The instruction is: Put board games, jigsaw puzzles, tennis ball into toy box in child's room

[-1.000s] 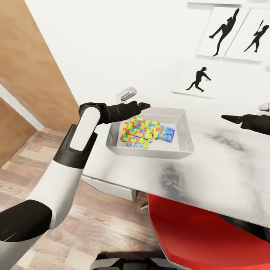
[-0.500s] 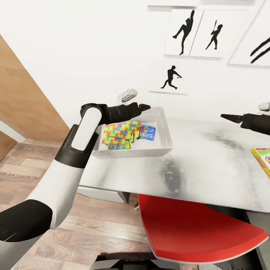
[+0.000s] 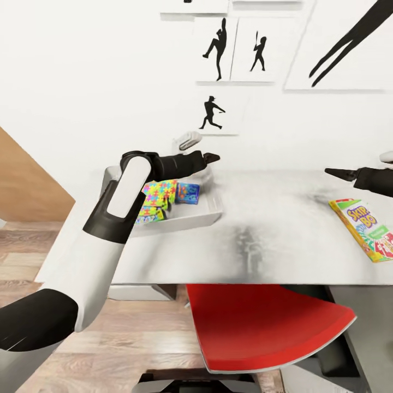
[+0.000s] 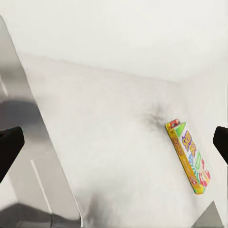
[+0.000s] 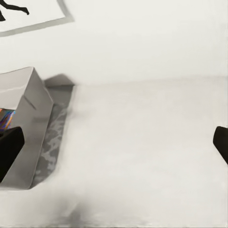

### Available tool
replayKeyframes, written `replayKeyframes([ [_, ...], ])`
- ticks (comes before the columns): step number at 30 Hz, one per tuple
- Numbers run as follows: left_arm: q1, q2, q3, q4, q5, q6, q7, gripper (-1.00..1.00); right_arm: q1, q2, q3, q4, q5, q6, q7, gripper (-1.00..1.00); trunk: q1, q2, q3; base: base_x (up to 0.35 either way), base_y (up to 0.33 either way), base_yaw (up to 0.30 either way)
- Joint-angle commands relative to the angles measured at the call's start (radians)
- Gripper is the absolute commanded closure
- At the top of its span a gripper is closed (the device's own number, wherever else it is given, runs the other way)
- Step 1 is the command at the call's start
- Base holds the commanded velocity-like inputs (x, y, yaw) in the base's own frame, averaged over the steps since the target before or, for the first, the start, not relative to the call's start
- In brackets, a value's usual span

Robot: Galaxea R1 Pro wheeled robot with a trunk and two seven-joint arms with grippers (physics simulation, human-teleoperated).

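Toys already sit in your light grey plastic toy box (image 3: 210,210): two multicoloured jigsaw puzzle squares (image 3: 155,195) lie stacked toward its left end, a small blue printed game box (image 3: 187,192) lies beside them, and a thin yellow-edged game box (image 3: 143,216) peeks out under the jigsaws at the near wall. The tub stands on the left part of the pale grey table top (image 3: 273,240), close to the white wall.

One yellow-orange "Skip-Bo" board game box (image 3: 364,227) lies flat on the table well to the right, apart from the tub; your left wrist camera sees it too (image 4: 188,156), lying on the bare top.

Your left gripper (image 3: 210,158) hangs over the far rim of the tub, empty, its black fingers spread wide at both edges of the left wrist view. Your right gripper (image 3: 334,172) hovers above the table near the Skip-Bo box, not touching it, fingers likewise parted and holding nothing; its camera looks across the top to the tub's end wall (image 5: 29,118).

A red chair seat (image 3: 256,327) is tucked under the table's near edge, over wood-plank floor (image 3: 142,333). Black baseball-player silhouette pictures (image 3: 218,49) hang on the wall behind.
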Motion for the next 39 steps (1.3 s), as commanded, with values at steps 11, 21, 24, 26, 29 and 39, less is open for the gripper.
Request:
replayKeyframes([
  [11, -0.018, -0.013, -0.003, 0.049, 0.051, -0.001, 0.013, -1.0, 0.083, -0.058, -0.024, 0.0, -0.045, 0.004, 0.01, -1.0, 0.001, -0.002, 0.005, 0.0, 0.0, -0.282],
  [21, -0.023, -0.015, -0.006, 0.079, 0.062, -0.001, 0.015, -1.0, 0.107, -0.07, -0.034, 0.002, -0.068, 0.004, 0.01, -1.0, 0.001, -0.002, 0.011, 0.0, 0.0, -0.282],
  [24, -0.024, -0.017, -0.007, 0.121, 0.065, -0.005, 0.016, -1.0, 0.11, -0.071, -0.036, 0.027, -0.072, 0.004, 0.01, -1.0, 0.001, -0.002, 0.012, 0.0, 0.0, -0.279],
  [26, -0.024, -0.02, -0.007, 0.131, 0.066, -0.007, 0.016, -1.0, 0.109, -0.07, -0.036, 0.041, -0.072, 0.004, 0.01, -1.0, 0.001, -0.002, 0.012, 0.0, 0.0, -0.263],
  [29, -0.024, -0.024, -0.007, 0.141, 0.066, -0.008, 0.016, -1.0, 0.108, -0.069, -0.036, 0.054, -0.073, 0.004, 0.01, -1.0, 0.001, -0.002, 0.013, 0.0, 0.0, -0.259],
  [39, -0.025, -0.022, 0.007, 0.169, 0.065, -0.011, 0.02, -1.0, 0.123, -0.063, -0.028, 0.066, -0.129, 0.004, 0.011, -1.0, 0.001, -0.002, 0.013, 0.0, 0.0, -0.106],
])
